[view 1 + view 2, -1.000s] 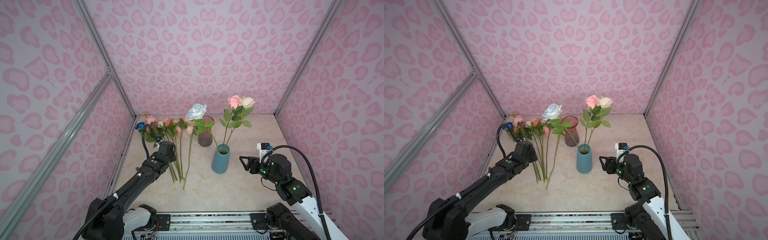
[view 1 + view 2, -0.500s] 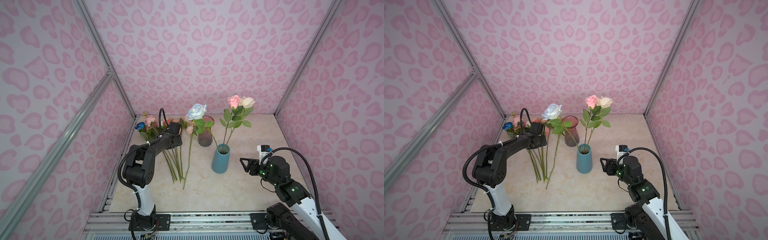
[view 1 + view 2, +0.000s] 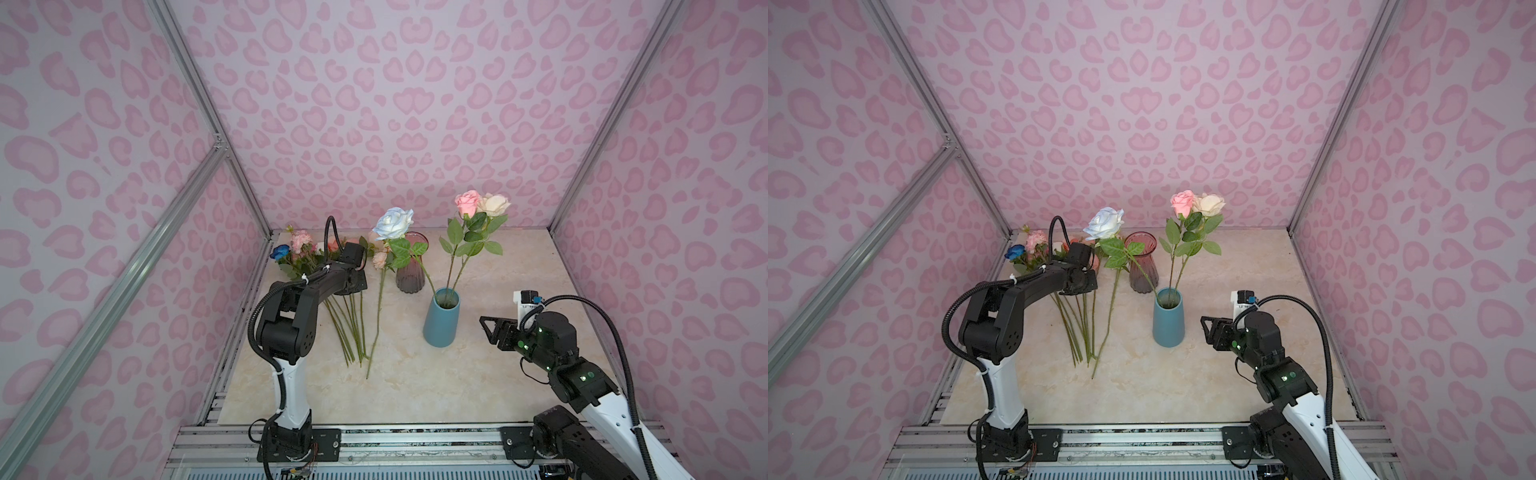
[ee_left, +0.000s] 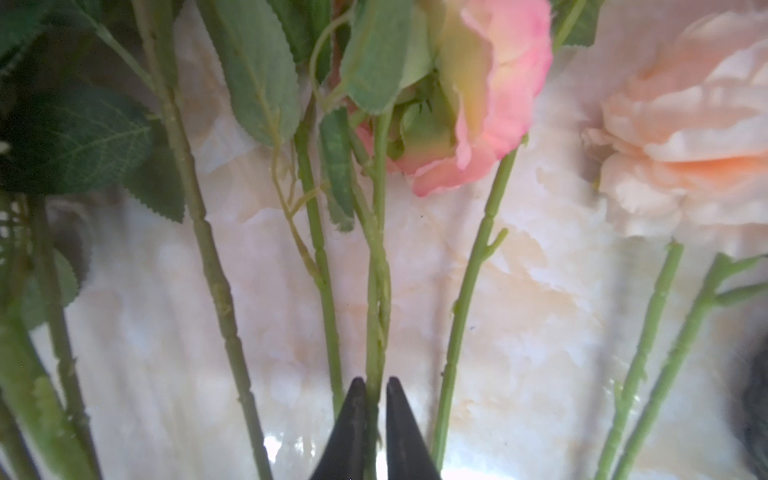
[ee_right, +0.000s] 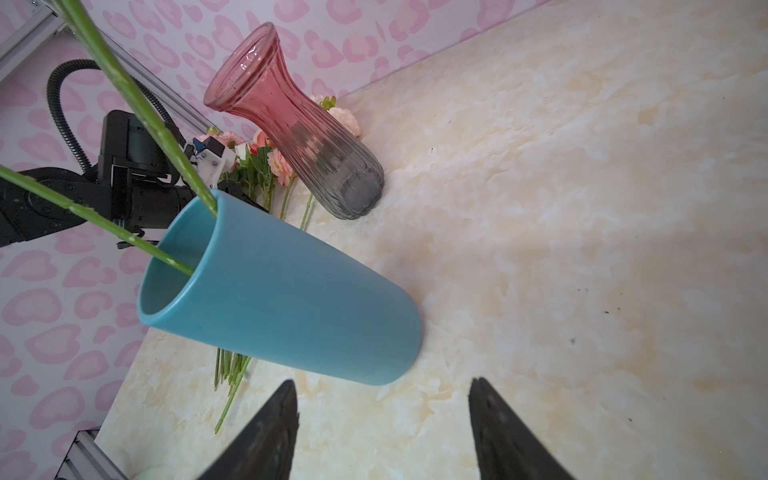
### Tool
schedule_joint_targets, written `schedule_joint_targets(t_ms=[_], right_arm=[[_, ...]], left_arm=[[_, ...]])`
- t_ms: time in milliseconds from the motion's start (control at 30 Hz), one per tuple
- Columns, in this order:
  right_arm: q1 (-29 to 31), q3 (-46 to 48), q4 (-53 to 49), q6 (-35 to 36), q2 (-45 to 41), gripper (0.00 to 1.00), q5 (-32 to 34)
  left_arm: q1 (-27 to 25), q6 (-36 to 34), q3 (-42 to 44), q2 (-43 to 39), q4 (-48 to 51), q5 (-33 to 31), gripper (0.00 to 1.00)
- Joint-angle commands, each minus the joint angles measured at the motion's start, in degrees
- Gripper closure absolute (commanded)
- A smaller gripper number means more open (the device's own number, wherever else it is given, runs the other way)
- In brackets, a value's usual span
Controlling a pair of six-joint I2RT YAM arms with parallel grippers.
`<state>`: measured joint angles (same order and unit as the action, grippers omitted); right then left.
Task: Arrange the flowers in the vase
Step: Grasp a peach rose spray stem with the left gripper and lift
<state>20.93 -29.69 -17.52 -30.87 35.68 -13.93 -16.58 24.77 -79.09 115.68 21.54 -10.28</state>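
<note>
left gripper [image 4: 374,384] newly tight on one flower stem [image 4: 378,291]; arm [image 3: 322,280] low, outstretched

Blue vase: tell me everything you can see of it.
The blue vase is a plain, matte, opaque teal cylinder, ceramic-looking, narrowing slightly toward its open mouth. It stands upright on the marble-look table, in front of the pink glass vase and apart from it. Three rose stems stand in it, leaning on the rim.

No readable text, label, brand or number shows in any view.
</note>
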Motion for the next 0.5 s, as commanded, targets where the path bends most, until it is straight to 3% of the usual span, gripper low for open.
schedule_joint_targets(t_ms=[0,200,467], right_arm=[[0.0,-0.2,1.2,0.4,-0.5,0.34,0.2],[0.0,-1.0,0.2,0.6,-1.3,0.34,0.1],[0.0,-3.1,-0.8,0.3,-1.8,0.35,-0.6]], left_arm=[[0.0,-0.9,-0.4,-0.4,0.9,0.9,0.96],[0.0,-1.0,-0.7,-5.6,1.6,1.6,0.96],[0.0,-0.3,0.0,-19.2,2.4,-0.5,0.96]])
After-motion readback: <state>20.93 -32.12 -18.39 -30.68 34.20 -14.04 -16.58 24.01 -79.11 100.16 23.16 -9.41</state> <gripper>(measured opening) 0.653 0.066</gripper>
